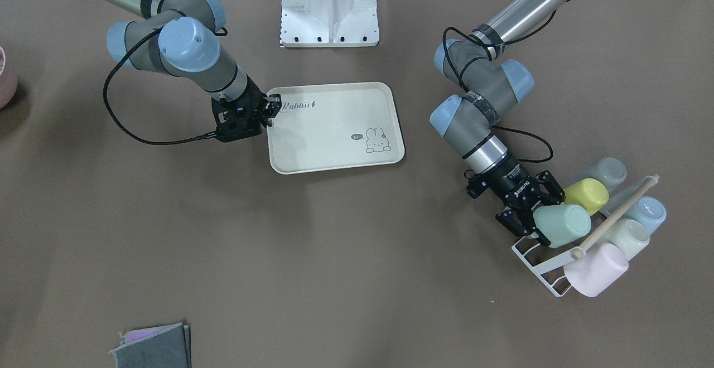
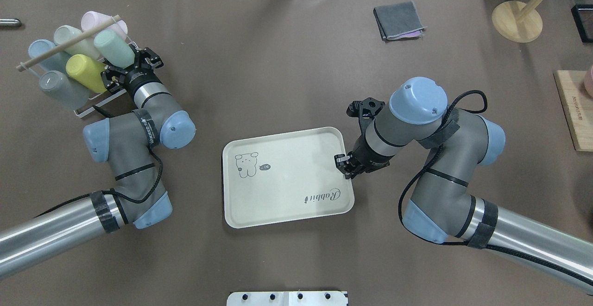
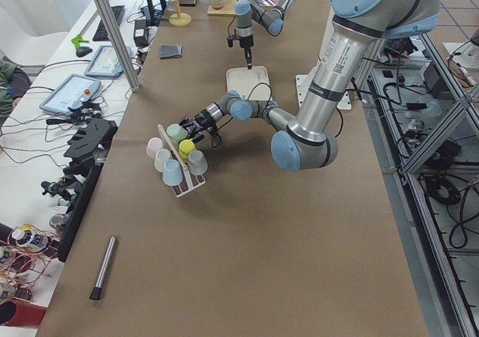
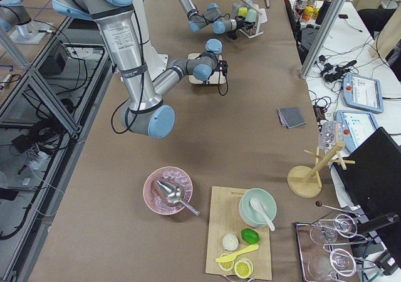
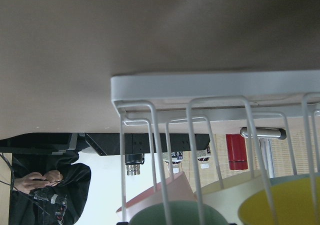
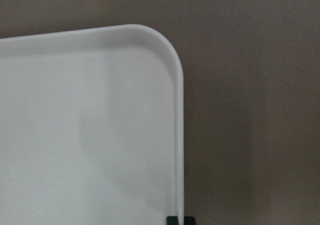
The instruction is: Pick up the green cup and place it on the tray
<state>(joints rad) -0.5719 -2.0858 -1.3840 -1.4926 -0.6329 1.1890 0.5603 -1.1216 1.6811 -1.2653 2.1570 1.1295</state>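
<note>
Mint green cup point(image 1: 564, 224), lying tilted on a white wire rack point(image 5: 215, 85), near end set between the spread fingers of the left claw point(image 1: 536, 212). Long axis running on in line with that claw's reach, far end pointing away toward a wooden rod point(image 1: 616, 216) over the rack. Jaws wide apart, one finger to each side of the cup's end; contact impossible to judge. Cannot tell mouth from base. "ROBOTIQ" in white on the claw's body. Yellow-green cup point(image 1: 587, 196) just beside one finger, touching the green one; grey, pale blue, cream and pink cups farther out.

Cream tray point(image 1: 334, 128) well apart from the left claw, flat on the table. Right claw point(image 1: 272, 107) pointing down at one short edge, fingers drawn together on the rim, next to the script "Rabbit". Cartoon bunny with a "hi" bubble at the end far from that claw.

Brown matte table point(image 1: 167, 245) all around. Folded grey cloth point(image 1: 153, 348) and white mounting plate point(image 1: 329, 8) well away from both claws. Beyond, side benches with a tablet point(image 3: 71, 91) and cables, metal frame posts, a cutting board point(image 4: 241, 241) with lemon slices, a pink bowl point(image 4: 166, 191) holding a metal scoop. Person point(image 5: 45, 182) in dark clothing past the table edge.
</note>
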